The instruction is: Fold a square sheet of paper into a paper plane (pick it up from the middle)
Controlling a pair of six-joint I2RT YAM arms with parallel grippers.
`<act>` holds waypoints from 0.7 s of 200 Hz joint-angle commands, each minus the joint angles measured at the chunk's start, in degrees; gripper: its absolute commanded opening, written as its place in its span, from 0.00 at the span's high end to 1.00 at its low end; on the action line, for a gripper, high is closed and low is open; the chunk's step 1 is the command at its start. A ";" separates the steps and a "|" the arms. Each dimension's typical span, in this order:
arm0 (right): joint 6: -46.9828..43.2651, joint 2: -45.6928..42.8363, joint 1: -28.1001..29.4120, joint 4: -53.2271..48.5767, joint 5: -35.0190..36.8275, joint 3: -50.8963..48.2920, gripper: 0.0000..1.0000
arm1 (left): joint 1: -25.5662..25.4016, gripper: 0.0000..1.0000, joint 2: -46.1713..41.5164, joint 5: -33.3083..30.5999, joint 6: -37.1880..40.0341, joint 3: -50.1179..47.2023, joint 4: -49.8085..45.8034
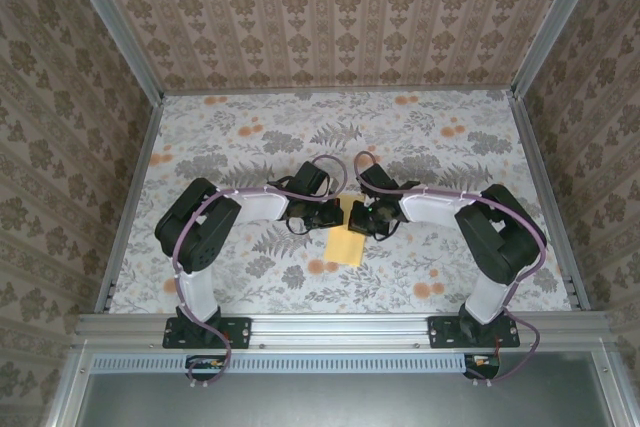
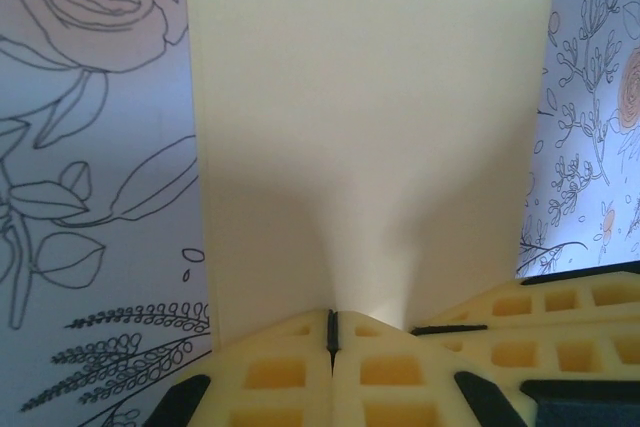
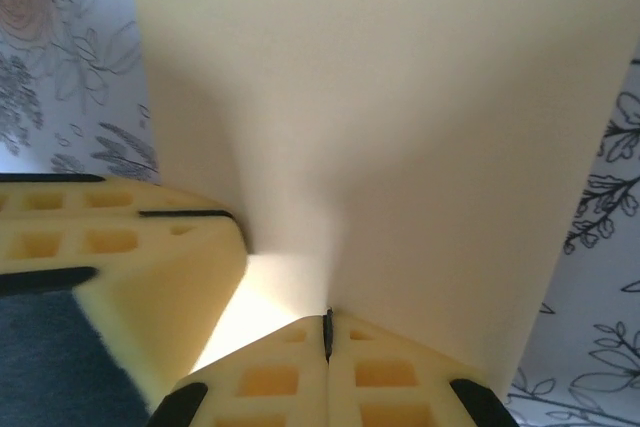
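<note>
The pale-yellow square sheet of paper sits at the table's middle, looking like an upright rectangle; no pointed paper plane shape can be made out. My left gripper and right gripper meet tip to tip near its middle. In the left wrist view, the left gripper is shut, pinching the paper, which spreads out from the jaw line; the right gripper's fingers press in beside it. In the right wrist view, the right gripper is shut on the paper, beside the left gripper's fingers.
A floral-print cloth with orange flowers covers the table. Patterned walls close in the left, right and back sides. A metal rail runs along the near edge by the arm bases.
</note>
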 commanded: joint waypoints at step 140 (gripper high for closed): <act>-8.27 -13.19 -6.13 7.92 -7.00 -8.94 1.00 | 1.37 1.00 7.87 -5.49 -0.16 -8.61 -11.41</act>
